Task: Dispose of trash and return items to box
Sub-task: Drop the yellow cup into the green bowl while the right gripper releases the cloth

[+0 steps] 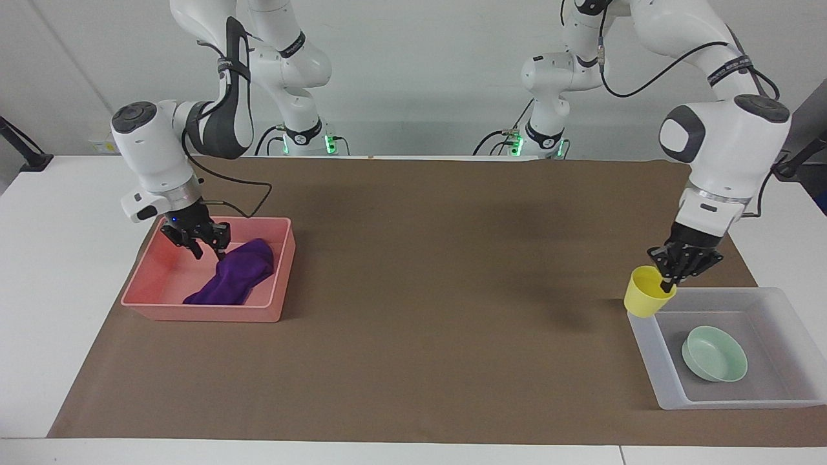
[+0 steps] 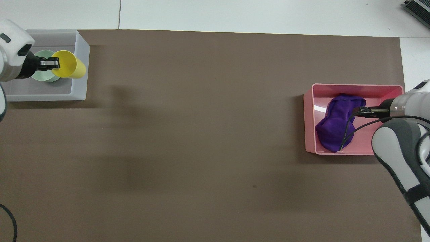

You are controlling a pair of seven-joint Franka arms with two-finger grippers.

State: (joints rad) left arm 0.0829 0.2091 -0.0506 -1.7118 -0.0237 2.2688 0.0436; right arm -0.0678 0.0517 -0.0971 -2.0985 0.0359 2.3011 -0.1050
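Facing view: high cam across the desk (image 1: 39, 290), looking at both robot bases, whole brown mat (image 1: 413, 323) in frame. Overhead view: cam above robots' end, steep downward look, arms entering at left and right edges. Both share mat, edge to edge, rotated half a turn.

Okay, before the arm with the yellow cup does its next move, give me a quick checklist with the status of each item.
1. Left gripper shut on yellow cup rim: ok.
2. Cup fully over the box: not ok, it is at the box's edge.
3. Free floor beside green bowl in the box: ok.
4. Purple cloth lying in pink tray: ok.
5. Right gripper fully clear of the cloth: cannot tell.
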